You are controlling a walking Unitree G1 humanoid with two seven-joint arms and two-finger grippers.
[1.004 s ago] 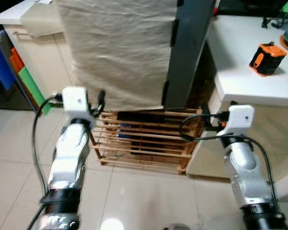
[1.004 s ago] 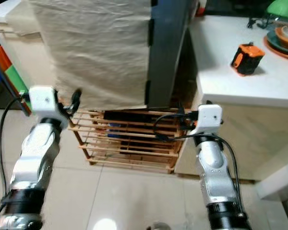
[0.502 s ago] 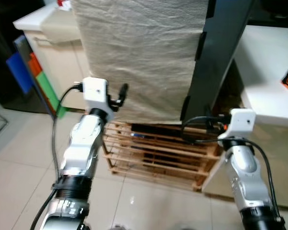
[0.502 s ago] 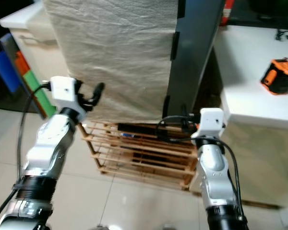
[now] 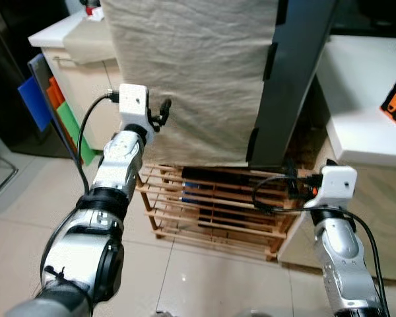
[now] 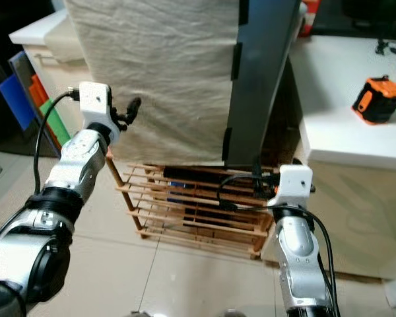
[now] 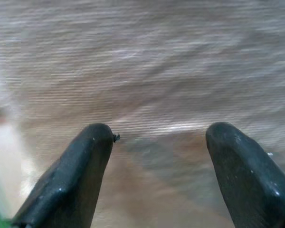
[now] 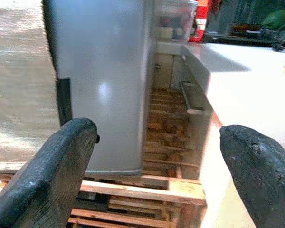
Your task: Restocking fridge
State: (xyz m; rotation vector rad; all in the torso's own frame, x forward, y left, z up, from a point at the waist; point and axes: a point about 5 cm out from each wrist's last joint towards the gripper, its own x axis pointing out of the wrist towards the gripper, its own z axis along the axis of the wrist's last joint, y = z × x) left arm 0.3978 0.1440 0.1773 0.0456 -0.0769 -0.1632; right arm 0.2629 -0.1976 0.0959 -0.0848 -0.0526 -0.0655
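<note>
Both grippers are being held wide open and empty. Compared with a second ago, the left gripper is being carried higher and closer to the cloth-covered fridge, its fingertips now just short of the cloth. The right gripper is being kept low by the wooden rack. No stock is being carried; an approach is judged underway.
</note>
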